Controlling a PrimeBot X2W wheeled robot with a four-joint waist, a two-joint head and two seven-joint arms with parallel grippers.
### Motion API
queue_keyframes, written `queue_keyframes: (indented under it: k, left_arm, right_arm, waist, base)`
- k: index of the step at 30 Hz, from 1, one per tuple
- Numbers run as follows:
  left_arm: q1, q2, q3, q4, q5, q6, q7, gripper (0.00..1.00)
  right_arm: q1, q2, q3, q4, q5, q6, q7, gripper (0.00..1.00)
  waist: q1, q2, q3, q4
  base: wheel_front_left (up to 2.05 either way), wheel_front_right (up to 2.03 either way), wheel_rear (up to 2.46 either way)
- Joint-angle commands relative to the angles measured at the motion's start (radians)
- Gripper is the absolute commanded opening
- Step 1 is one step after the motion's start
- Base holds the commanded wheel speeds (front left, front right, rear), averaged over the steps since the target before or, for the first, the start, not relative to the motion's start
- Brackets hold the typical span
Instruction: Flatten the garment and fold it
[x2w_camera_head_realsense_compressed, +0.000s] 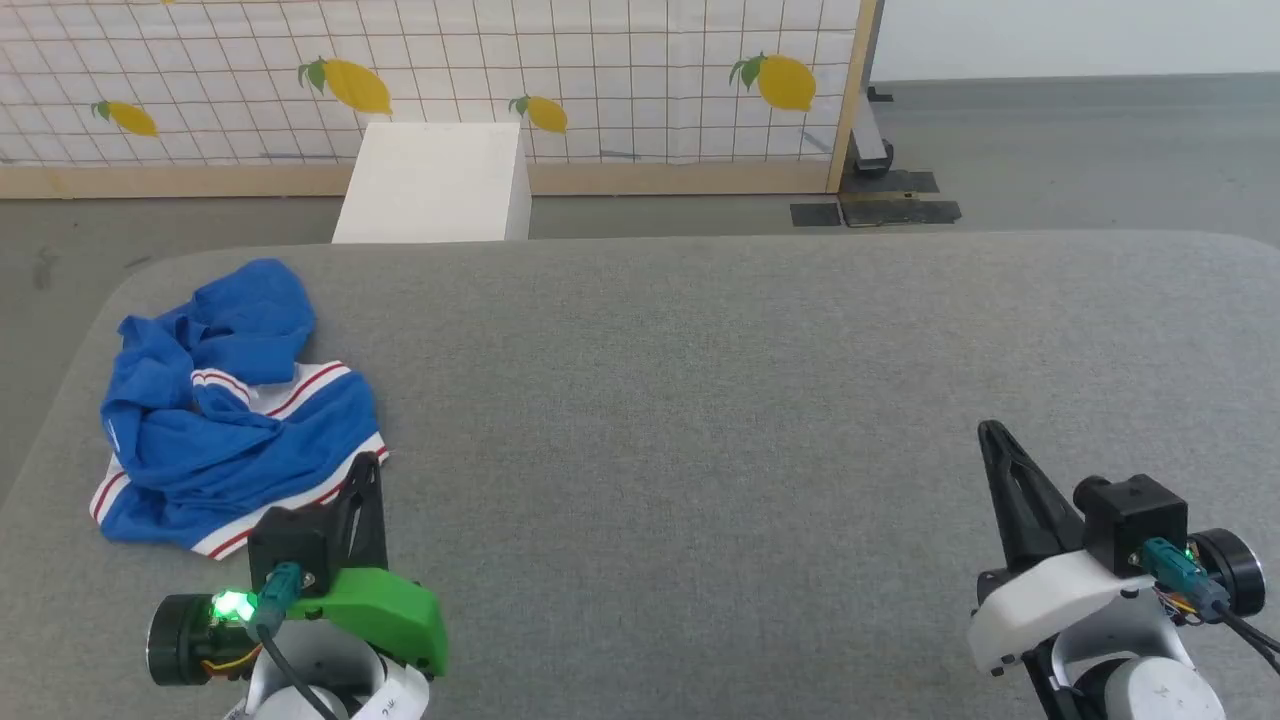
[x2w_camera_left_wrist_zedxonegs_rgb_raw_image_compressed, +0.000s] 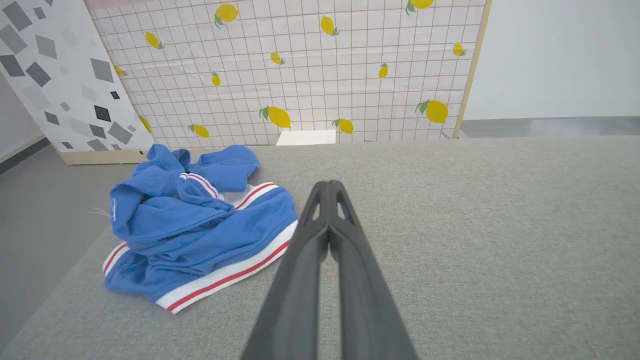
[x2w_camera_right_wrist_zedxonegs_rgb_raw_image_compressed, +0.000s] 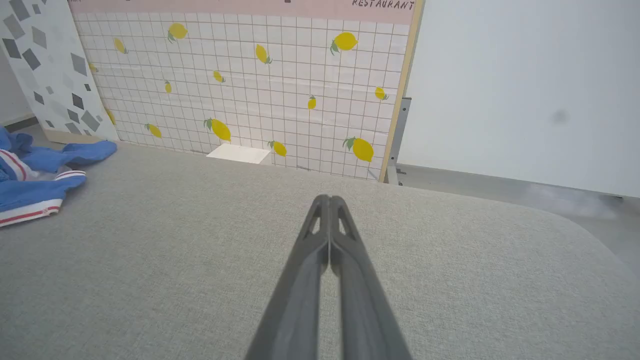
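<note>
Crumpled garment (x2w_camera_head_realsense_compressed: 235, 410) on table (x2w_camera_head_realsense_compressed: 700, 400); left pincer (x2w_camera_head_realsense_compressed: 368, 462) and right pincer (x2w_camera_head_realsense_compressed: 988, 430) pressed together, left perhaps touching it.

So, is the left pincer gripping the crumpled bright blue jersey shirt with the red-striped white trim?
No, the left pincer is shut on nothing, and the bright blue jersey shirt lies crumpled beside it.
</note>
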Motion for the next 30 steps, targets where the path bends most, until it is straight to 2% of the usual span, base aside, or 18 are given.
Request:
queue_keyframes:
  k: [1, 30]
  left_arm:
    - [0.011, -0.005, 0.003, -0.003, 0.013, -0.001, 0.001, 0.00]
    - [0.011, -0.005, 0.003, -0.003, 0.013, -0.001, 0.001, 0.00]
  right_arm:
    - [0.017, 0.002, 0.002, -0.005, -0.006, -0.001, 0.000, 0.00]
    - [0.017, 0.002, 0.002, -0.005, -0.006, -0.001, 0.000, 0.00]
  waist:
    - [0.0000, -0.0001, 0.000, 0.000]
    - [0.0000, -0.0001, 0.000, 0.000]
  base:
    - [0.00, 0.00, 0.00]
    - [0.00, 0.00, 0.00]
